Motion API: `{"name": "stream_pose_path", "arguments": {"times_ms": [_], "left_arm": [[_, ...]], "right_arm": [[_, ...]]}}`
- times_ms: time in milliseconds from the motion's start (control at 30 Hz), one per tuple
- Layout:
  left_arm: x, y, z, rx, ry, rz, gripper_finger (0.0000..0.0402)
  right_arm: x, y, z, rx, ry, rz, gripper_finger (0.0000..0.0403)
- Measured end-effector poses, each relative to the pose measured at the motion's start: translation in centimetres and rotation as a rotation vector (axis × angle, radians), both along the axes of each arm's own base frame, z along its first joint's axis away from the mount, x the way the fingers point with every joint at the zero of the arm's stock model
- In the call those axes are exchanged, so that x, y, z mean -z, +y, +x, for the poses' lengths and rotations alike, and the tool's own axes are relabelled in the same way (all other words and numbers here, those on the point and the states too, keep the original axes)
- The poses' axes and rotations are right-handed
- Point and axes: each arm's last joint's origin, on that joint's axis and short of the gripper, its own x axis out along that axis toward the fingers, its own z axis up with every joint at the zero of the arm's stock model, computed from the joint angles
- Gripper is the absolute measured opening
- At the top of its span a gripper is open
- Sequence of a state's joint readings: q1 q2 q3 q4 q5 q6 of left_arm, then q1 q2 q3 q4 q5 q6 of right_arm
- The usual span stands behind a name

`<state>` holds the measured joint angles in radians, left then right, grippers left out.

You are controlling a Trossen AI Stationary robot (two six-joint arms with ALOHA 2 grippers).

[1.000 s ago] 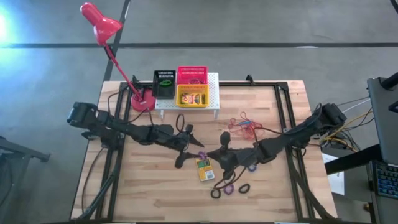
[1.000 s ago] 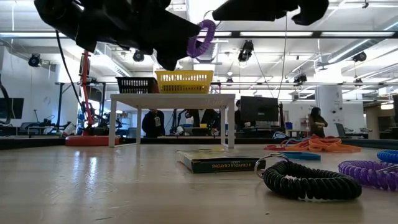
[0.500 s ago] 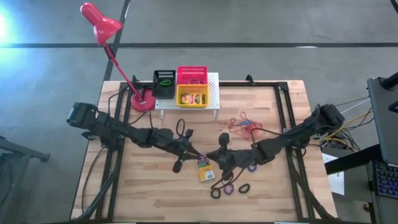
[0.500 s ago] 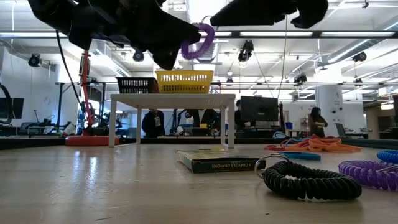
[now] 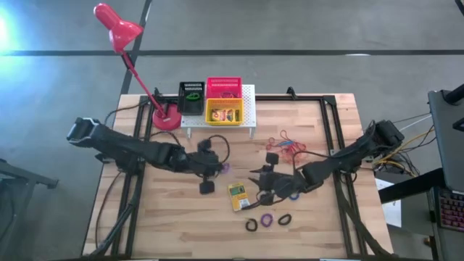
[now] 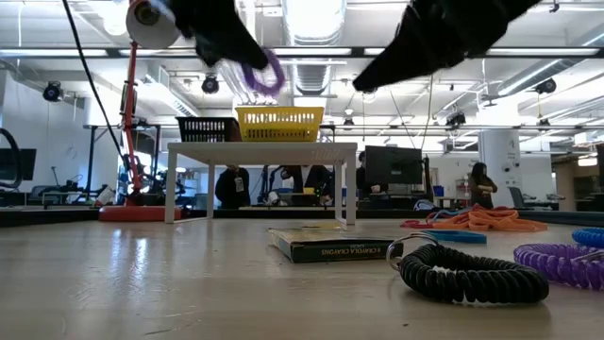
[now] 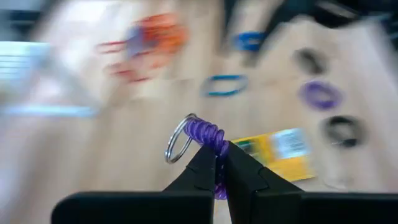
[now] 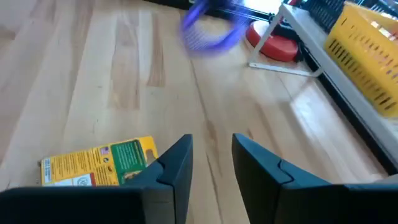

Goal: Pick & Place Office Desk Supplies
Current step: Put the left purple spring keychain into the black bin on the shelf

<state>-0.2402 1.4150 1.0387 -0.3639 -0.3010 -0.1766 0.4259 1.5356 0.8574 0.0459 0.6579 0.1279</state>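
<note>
1. So far, part of the sorting looks done: on the white perforated stand (image 5: 250, 98) at the far side of the worktop (image 5: 167, 225), the black mesh basket (image 5: 192, 96) holds something green, the red mesh basket (image 5: 223, 86) holds thin bands, and the yellow mesh basket (image 5: 224, 112) holds what looks like a crayon box.
2. In hand now is a purple coiled ring (image 7: 208, 138) with a metal key ring, pinched between the pressed-together fingers of the left tool (image 7: 219, 163), lifted above the worktop left of centre.
3. The right tool (image 8: 211, 163) hovers with its fingers spread, holding nothing, just right of the loose crayon box (image 5: 238, 196).
4. Left to place, I judge: that crayon box, a black ring (image 5: 251, 225), a purple ring (image 5: 267, 220) and another black ring (image 5: 284, 218) at the near side, a blue ring partly under the right arm, and the red-orange rubber bands (image 5: 284, 143) far right.
5. In the low view, the box's edge carries lettering ending in "CRAYONS"; the rest is too small to read.
</note>
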Motion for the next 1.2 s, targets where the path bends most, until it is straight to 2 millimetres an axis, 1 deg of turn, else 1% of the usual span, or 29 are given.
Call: {"name": "stream_pose_path", "arguments": {"times_ms": [67,167,233,300,400,433,500,600,667,767,867,933,1000,1100,1200], "left_arm": [[-2.8,0.3,-0.3,-0.105,0.033,0.096,0.0016],[-6.7,1.3,-0.9,-0.259,0.034,0.233,0.0017],[-8.7,2.3,-1.5,-0.354,0.039,0.314,0.0019],[-10.2,3.5,-1.9,-0.433,0.046,0.36,0.0022],[-11.0,6.3,-2.5,-0.534,0.078,0.375,0.0023],[-11.0,7.3,-2.7,-0.571,0.091,0.376,0.0023],[-10.4,9.7,-3.0,-0.647,0.136,0.369,0.0023],[-8.9,13.5,-3.9,-0.732,0.223,0.312,0.0024],[-7.7,16.2,-4.7,-0.766,0.263,0.23,0.0024],[-6.1,20.0,-6.2,-0.803,0.266,0.078,0.0024],[-4.7,22.9,-7.6,-0.783,0.228,-0.069,0.0024],[-3.9,24.1,-8.2,-0.747,0.178,-0.176,0.0026],[-3.3,24.7,-8.7,-0.694,0.145,-0.261,0.003],[-2.4,24.9,-8.8,-0.644,0.123,-0.319,0.0036],[-1.9,24.8,-8.8,-0.64,0.133,-0.327,0.0046]], "right_arm": [[0.8,0.1,0.3,-0.005,-0.043,0.014,0.0106],[1.2,0.4,0.6,-0.041,-0.122,0.03,0.01],[1.3,0.6,0.8,-0.074,-0.159,0.042,0.0095],[1.7,0.6,0.8,-0.083,-0.147,0.04,0.0091],[1.7,0.7,0.8,-0.085,-0.151,0.04,0.0085],[1.6,0.7,0.9,-0.085,-0.156,0.042,0.0083],[1.7,0.7,0.9,-0.085,-0.154,0.041,0.0079],[1.6,0.7,0.9,-0.085,-0.155,0.042,0.0073],[1.6,0.7,0.9,-0.086,-0.153,0.041,0.0071],[1.7,0.7,0.9,-0.085,-0.152,0.041,0.007],[1.7,0.7,0.9,-0.085,-0.152,0.041,0.0073],[1.7,0.7,0.9,-0.085,-0.152,0.041,0.0075],[1.7,0.7,0.9,-0.085,-0.151,0.041,0.0074],[1.7,0.7,0.9,-0.084,-0.152,0.043,0.007],[1.7,0.7,0.9,-0.084,-0.152,0.044,0.0067]]}}
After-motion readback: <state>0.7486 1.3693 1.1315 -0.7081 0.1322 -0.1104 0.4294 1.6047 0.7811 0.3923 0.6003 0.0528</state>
